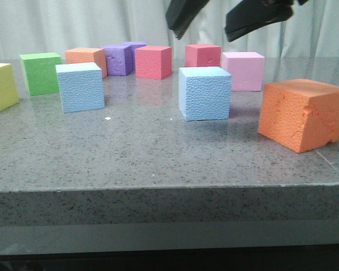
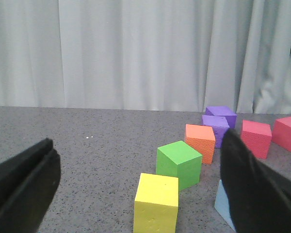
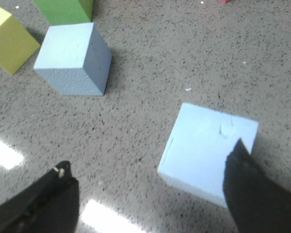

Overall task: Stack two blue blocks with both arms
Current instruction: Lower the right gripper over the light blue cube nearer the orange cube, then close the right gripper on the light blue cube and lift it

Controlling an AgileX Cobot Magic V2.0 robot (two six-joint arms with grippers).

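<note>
Two light blue blocks stand apart on the grey table, one at the left [image 1: 80, 86] and one near the middle [image 1: 204, 93]. My right gripper [image 1: 214, 20] hangs open high above the middle blue block, holding nothing. In the right wrist view that block [image 3: 208, 150] lies below the open right gripper [image 3: 150, 160], partly behind one finger [image 3: 252, 194]; the other blue block [image 3: 70, 60] sits farther off. My left gripper [image 2: 139, 160] is open and empty and does not show in the front view. A corner of a blue block [image 2: 223, 204] peeks out beside its finger [image 2: 252, 189].
Other cubes ring the blue ones: yellow [image 1: 0, 87], green [image 1: 40, 72], orange [image 1: 87, 56], purple [image 1: 120, 59], two red [image 1: 153, 61] [image 1: 203, 55], pink [image 1: 244, 69]. A dented orange cube [image 1: 301, 114] sits near the right. The table's front edge [image 1: 158, 186] is close.
</note>
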